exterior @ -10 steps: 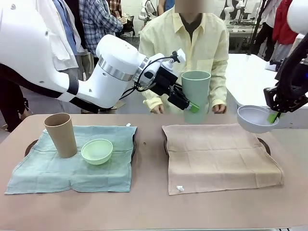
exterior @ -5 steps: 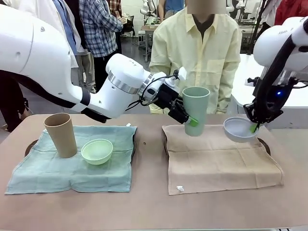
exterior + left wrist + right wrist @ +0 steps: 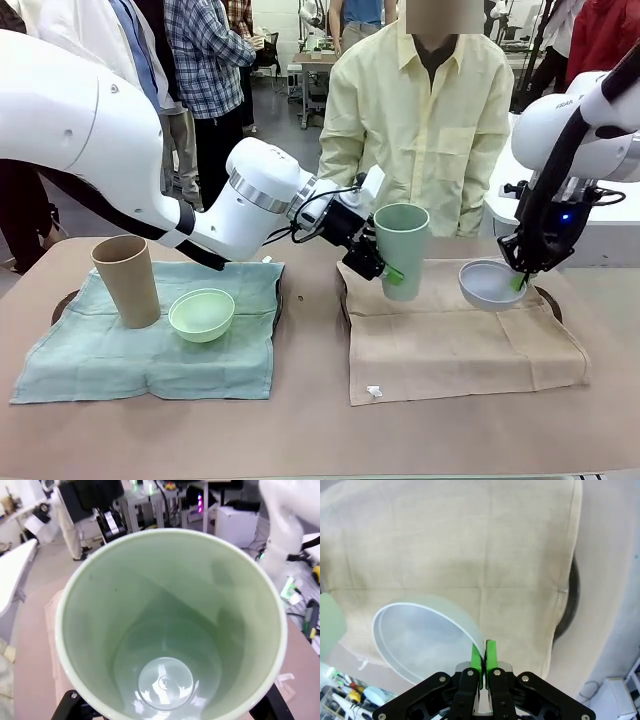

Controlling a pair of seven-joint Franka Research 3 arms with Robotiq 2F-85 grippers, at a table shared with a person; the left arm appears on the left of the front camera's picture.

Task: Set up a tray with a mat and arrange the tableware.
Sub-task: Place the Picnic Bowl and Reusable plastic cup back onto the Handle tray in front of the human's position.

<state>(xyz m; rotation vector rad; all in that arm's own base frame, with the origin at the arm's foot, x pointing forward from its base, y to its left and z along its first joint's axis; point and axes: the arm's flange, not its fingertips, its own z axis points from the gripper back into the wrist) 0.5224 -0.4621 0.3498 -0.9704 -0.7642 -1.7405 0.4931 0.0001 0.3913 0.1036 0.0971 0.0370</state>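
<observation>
My left gripper [image 3: 386,266] is shut on the lower side of the mint green cup [image 3: 401,248], which hangs upright just above the back left of the tan mat [image 3: 455,345]. The left wrist view looks straight down into this cup [image 3: 170,630]. At the mat's back right, my right gripper [image 3: 518,281] is shut on the rim of the pale grey-white bowl [image 3: 488,285], held tilted low over the cloth. In the right wrist view the green pads [image 3: 478,659] pinch the bowl [image 3: 420,635] rim above the mat [image 3: 470,545]. A dark tray [image 3: 549,301] peeks out from under the mat.
On the left, a green mat [image 3: 120,360] covers another tray [image 3: 64,301] and carries a tan cup [image 3: 127,280] and a mint green bowl [image 3: 201,314]. A person in a yellow shirt [image 3: 420,110] stands at the far side. Other people stand behind.
Both arms have come down towards the tan mat. The green cup sank; the bowl moved left and down over the mat's back right.
</observation>
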